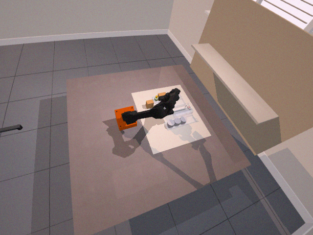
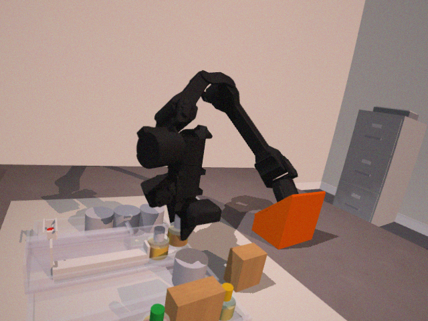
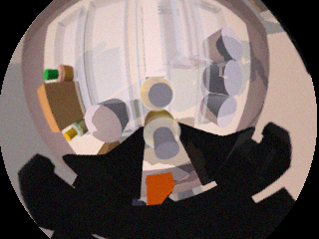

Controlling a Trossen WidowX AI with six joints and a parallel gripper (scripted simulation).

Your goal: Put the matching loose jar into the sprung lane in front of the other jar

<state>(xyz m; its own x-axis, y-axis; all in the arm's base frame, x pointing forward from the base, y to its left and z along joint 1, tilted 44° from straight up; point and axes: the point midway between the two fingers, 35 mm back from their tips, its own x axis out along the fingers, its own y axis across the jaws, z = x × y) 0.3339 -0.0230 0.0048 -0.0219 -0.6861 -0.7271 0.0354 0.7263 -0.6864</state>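
Observation:
My gripper (image 2: 178, 236) (image 3: 159, 127) is shut on an amber jar with a grey cap, which also shows in the exterior view between the black fingers. The matching lane jar (image 2: 158, 249) (image 3: 157, 94) stands upright behind it, in front of the white pusher plate (image 2: 147, 247). The held jar is upright and in line with the lane jar at the lane's front end; the two look very close, and whether they touch is unclear. The long white pusher bar (image 2: 99, 264) runs back along the clear lane. The front stop and the held jar's base are partly hidden, so floor contact cannot be told.
Three grey cylinders (image 1: 177, 121) (image 2: 126, 219) (image 3: 232, 77) stand in the lane on one side. Another grey cylinder (image 2: 189, 271) (image 3: 102, 121) stands on the other side, near two wooden blocks (image 1: 149, 104) (image 2: 245, 267), a yellow-capped jar (image 2: 227, 307) and a green-capped jar (image 2: 157, 312).

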